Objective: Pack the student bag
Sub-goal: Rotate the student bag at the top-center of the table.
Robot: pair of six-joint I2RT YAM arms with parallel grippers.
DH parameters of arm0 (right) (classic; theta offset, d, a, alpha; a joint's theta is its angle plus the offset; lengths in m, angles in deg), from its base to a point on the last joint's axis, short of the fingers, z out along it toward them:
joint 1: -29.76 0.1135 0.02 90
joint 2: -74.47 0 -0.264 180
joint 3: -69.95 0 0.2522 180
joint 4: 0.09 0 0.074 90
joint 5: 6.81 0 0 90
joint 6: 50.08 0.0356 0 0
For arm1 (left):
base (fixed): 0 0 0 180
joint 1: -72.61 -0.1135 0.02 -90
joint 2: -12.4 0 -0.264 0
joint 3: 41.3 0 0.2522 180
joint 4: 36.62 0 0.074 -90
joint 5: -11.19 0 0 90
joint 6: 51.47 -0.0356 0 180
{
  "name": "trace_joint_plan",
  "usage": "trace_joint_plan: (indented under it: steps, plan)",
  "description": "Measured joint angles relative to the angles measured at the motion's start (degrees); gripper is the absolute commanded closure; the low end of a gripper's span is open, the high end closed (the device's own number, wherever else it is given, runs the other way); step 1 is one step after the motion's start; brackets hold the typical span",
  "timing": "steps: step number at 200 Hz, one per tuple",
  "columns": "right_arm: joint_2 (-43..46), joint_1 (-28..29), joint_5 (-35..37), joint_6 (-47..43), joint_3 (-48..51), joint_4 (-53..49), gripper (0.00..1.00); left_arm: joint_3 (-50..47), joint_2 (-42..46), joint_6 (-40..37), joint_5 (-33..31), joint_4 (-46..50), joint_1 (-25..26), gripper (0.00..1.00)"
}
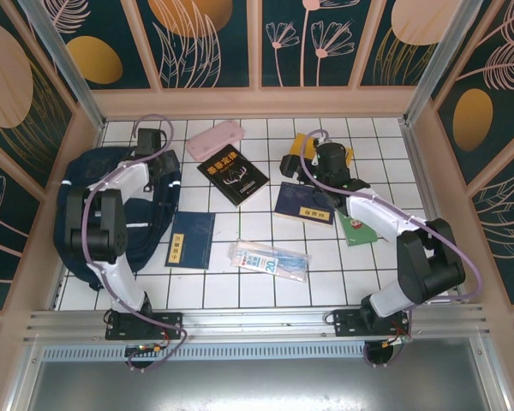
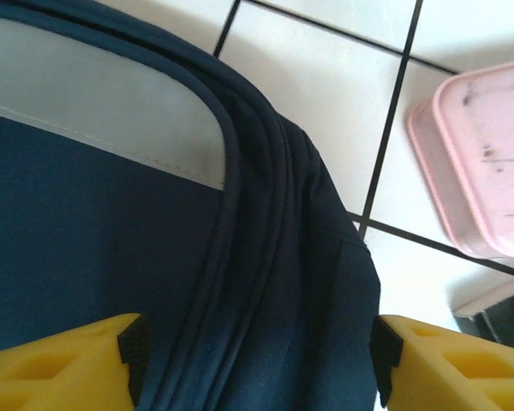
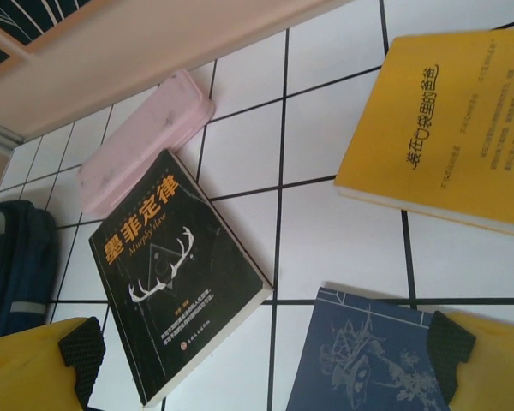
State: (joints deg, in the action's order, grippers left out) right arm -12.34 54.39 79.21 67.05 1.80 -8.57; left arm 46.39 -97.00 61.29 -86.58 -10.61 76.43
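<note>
The student bag [image 1: 154,231], dark navy with a grey-white stripe [image 2: 103,111], lies flat at the left of the tiled table. My left gripper [image 2: 257,351] is low over its top right corner. Its yellow jaws stand wide apart and straddle the folded navy rim, with fabric filling the gap between the black pads [image 2: 133,347]. My right gripper [image 3: 261,351] hangs open over the table's middle right, above the corner of a dark blue flowered book [image 3: 368,360] and beside a black book [image 3: 176,265]. Nothing is between its fingers.
A pink pencil case [image 1: 214,139] lies at the back, just right of the bag's corner. A yellow book [image 3: 450,128], a green book [image 1: 357,229], a blue notebook [image 1: 192,240] and a clear plastic pack [image 1: 270,259] lie scattered. Wooden walls close in the table.
</note>
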Motion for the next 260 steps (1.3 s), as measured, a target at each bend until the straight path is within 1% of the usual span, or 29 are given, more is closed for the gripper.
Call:
trace_joint_plan:
  steps: [14,23,47,54,72,136,196,202,215,227,237,243,260]
  plan:
    - [-0.46,0.09,-0.02,0.0,0.0,-0.02,0.01,2.21,-2.93,-0.15,-0.5,1.6,0.87,0.31]
    - [-0.7,0.11,-0.02,0.0,0.0,-0.13,0.01,3.63,-4.79,-0.22,-1.77,2.73,1.55,0.37]
    - [-0.92,0.13,-0.2,0.0,0.0,-0.46,0.01,6.67,-7.52,-1.75,-5.2,5.18,2.67,0.7]
    - [-0.96,0.13,-0.2,0.0,0.0,-0.5,0.01,7.56,-8.09,-2.01,-6.38,5.88,2.99,0.81]
    - [-1.09,0.13,-0.2,0.0,0.0,-0.7,0.01,9.38,-9.6,-3.23,-7.19,5.99,4.11,1.0]
    - [-2.97,0.13,-0.66,-0.26,-0.76,-0.85,0.01,12.55,-11.52,-3.69,-5.86,6.69,12.11,1.0]
    - [-4.96,0.13,-1.22,-1.25,-1.7,-0.83,0.01,13.94,-11.8,-3.56,-1.01,7.67,20.96,1.0]
    - [-5.16,0.13,-1.57,-1.27,-1.75,-0.83,0.01,13.99,-11.8,-3.34,-0.42,7.63,21.99,0.94]
    - [-5.64,0.13,-2.34,-1.27,-1.9,-0.83,0.01,13.99,-11.78,-2.8,0.02,7.54,23.34,0.92]
    - [-6.19,0.13,-3.23,-1.27,-2.29,-0.83,0.02,13.99,-11.58,-2.12,0.33,7.63,24.13,0.84]
    - [-6.78,0.17,-4.13,-1.27,-2.89,-0.85,0.05,13.86,-10.99,-1.49,0.39,7.74,24.35,0.8]
    - [-7.13,0.22,-4.76,-1.31,-3.34,-0.85,0.07,13.62,-10.4,-1.03,0.35,7.87,24.37,0.74]
    - [-8.33,0.57,-6.43,-1.03,-4.68,-0.83,0.15,12.35,-7.52,0.46,-0.26,8.2,24.26,0.73]
